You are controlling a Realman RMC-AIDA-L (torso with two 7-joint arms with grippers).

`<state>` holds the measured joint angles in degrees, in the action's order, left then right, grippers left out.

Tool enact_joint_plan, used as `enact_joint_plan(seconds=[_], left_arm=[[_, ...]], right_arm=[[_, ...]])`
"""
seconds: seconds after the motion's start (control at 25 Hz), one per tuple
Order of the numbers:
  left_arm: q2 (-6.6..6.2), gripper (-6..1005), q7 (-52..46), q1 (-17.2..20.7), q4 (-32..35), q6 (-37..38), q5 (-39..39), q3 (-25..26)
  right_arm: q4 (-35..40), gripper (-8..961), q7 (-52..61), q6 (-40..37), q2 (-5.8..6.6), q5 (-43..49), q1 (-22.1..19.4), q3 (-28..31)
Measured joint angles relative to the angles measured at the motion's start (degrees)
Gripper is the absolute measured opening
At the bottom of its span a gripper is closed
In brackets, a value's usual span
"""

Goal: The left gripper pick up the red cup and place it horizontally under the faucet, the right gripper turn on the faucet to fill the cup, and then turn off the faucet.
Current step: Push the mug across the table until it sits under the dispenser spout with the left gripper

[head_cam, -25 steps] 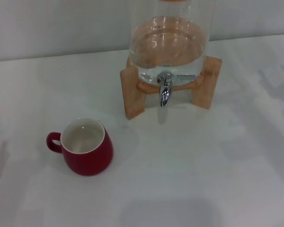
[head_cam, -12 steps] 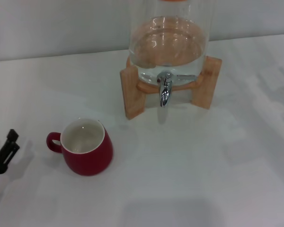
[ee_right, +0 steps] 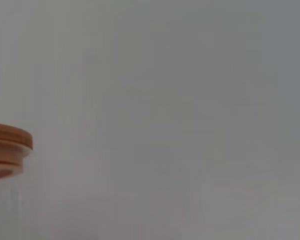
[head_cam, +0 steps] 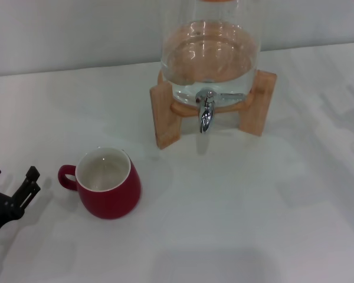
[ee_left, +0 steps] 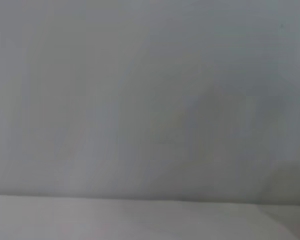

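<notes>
Jaws spread on left gripper [head_cam: 12, 183], just left of red cup [head_cam: 108, 184]; nothing held.
Cup upright on surface [head_cam: 236, 224], well short of faucet [head_cam: 206, 113]. Likely glazed ceramic: rigid, slick, breakable; take by rim wall.

A plain pale grey wall [ee_right: 180, 100] fills nearly the whole right wrist view, smooth and unmarked. At one edge, about halfway along it, part of a round wooden lid [ee_right: 7, 137] pokes in: a flat orange-brown disc with a narrower stepped collar beneath it. Under the collar a faint reddish-brown patch shows, and below that the top of the clear glass jar [ee_right: 5, 210] is only dimly visible against the wall. No gripper fingers appear.
</notes>
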<state>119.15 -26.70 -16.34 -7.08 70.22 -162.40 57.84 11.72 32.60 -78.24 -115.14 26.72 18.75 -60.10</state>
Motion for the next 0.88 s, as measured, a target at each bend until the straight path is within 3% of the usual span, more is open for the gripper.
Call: enact_joint_plan(seconds=[0.44, 0.88], left_arm=[[0.39, 870, 0.4, 1.0, -0.7, -0.1, 0.1, -0.9], [0.58, 869, 3.3, 4.5, -4.2, -0.1, 0.1, -2.6]], right_arm=[[-0.5, 773, -0.1, -1.2, 0.02, -0.1, -0.3, 0.1], [-0.4, 772, -0.1, -2.6, 0.17, 0.0, -0.8, 0.0]])
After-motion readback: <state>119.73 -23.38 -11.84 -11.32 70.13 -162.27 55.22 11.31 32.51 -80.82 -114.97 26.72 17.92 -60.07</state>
